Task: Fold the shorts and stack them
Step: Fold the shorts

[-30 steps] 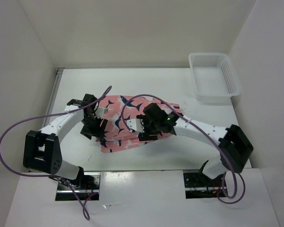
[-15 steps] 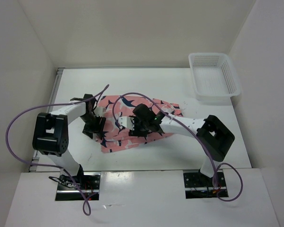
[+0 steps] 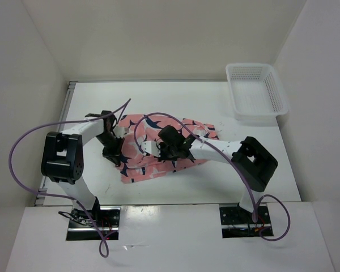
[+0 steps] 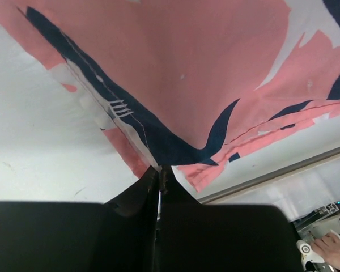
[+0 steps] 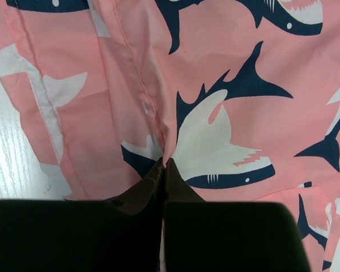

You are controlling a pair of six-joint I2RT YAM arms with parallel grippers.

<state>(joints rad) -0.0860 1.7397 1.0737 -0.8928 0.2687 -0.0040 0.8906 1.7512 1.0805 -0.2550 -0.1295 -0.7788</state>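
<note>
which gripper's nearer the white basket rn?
Right. The right gripper pinches the shorts at mid-table, left of the basket; the left gripper pinches their left edge, farther left.

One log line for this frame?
phase: grasp | left gripper: shut on salmon-pink shark-print fabric shorts, left edge | right gripper: shut on same shorts, middle seam | shorts: on white table

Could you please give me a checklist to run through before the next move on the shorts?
1. The left gripper shut on the hem of the shorts: ok.
2. The right gripper shut on a pinch of fabric: ok.
3. Both layers caught in each pinch: cannot tell.
4. The basket apart from the shorts: ok.
5. The purple cable clear of the fabric: cannot tell.
</note>
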